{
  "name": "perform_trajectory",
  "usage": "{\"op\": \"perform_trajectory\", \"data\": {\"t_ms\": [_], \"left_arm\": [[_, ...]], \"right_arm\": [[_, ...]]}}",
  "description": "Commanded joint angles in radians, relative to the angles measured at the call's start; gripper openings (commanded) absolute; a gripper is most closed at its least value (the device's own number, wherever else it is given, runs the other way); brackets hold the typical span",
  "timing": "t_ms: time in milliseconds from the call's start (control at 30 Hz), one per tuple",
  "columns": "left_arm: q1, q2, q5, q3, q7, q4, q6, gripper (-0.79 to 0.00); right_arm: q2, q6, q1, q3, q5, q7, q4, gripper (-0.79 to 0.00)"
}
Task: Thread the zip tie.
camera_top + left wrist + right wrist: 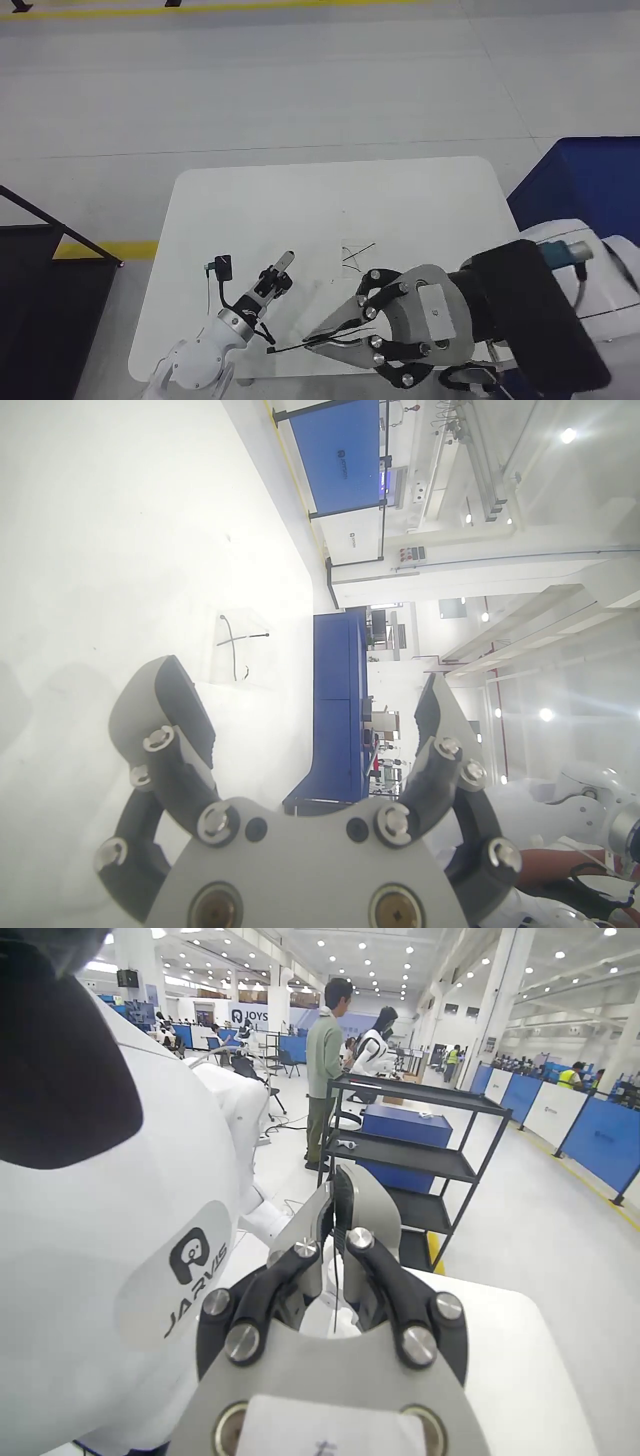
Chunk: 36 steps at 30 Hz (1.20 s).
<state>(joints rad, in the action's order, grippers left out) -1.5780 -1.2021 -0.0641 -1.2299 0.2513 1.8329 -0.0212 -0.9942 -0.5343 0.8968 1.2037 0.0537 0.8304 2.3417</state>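
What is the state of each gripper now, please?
Left gripper: open, holding nothing.
Right gripper: closed on a zip tie.

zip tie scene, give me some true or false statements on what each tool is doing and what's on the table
1. The right tool is shut on a zip tie. True.
2. The left tool is shut on a second tie. False: its jaws stand wide open and hold nothing.
3. Loose ties lie crossed on the table. True.
4. The table is black. False: it is white.
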Motion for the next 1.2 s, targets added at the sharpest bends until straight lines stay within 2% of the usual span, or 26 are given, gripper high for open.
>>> {"op": "perform_trajectory", "data": {"t_ms": [0,100,167,333,433,533,633,800,867,967,1167], "left_arm": [[0.000,0.000,0.000,0.000,0.000,0.000,0.000,0.000],[0.000,0.000,0.000,0.000,0.000,0.000,0.000,0.000],[0.000,0.000,0.000,0.000,0.000,0.000,0.000,0.000],[0.000,0.000,0.000,0.000,0.000,0.000,0.000,0.000],[0.000,0.000,0.000,0.000,0.000,0.000,0.000,0.000],[0.000,0.000,0.000,0.000,0.000,0.000,0.000,0.000],[0.000,0.000,0.000,0.000,0.000,0.000,0.000,0.000],[0.000,0.000,0.000,0.000,0.000,0.000,0.000,0.000],[0.000,0.000,0.000,0.000,0.000,0.000,0.000,0.000],[0.000,0.000,0.000,0.000,0.000,0.000,0.000,0.000],[0.000,0.000,0.000,0.000,0.000,0.000,0.000,0.000]], "right_arm": [[0.001,0.107,-0.019,-0.045,0.144,0.087,-0.035,-0.785],[-0.004,0.253,-0.104,-0.086,0.498,0.214,-0.107,-0.785],[-0.006,0.371,-0.141,-0.093,0.650,0.273,-0.125,-0.785],[-0.011,0.606,-0.163,-0.089,0.979,0.304,-0.156,-0.785],[-0.014,0.678,-0.165,-0.067,1.128,0.279,-0.179,-0.785],[-0.023,0.705,-0.147,-0.065,1.301,0.243,-0.202,-0.785],[-0.031,0.722,-0.127,-0.077,1.397,0.206,-0.227,-0.785],[-0.043,0.729,-0.103,-0.114,1.413,0.189,-0.246,-0.785],[-0.046,0.715,-0.110,-0.122,1.360,0.188,-0.242,-0.785],[-0.047,0.597,-0.145,-0.109,1.107,0.220,-0.213,-0.785],[-0.053,0.338,-0.142,-0.074,0.790,0.215,-0.147,-0.785]]}}
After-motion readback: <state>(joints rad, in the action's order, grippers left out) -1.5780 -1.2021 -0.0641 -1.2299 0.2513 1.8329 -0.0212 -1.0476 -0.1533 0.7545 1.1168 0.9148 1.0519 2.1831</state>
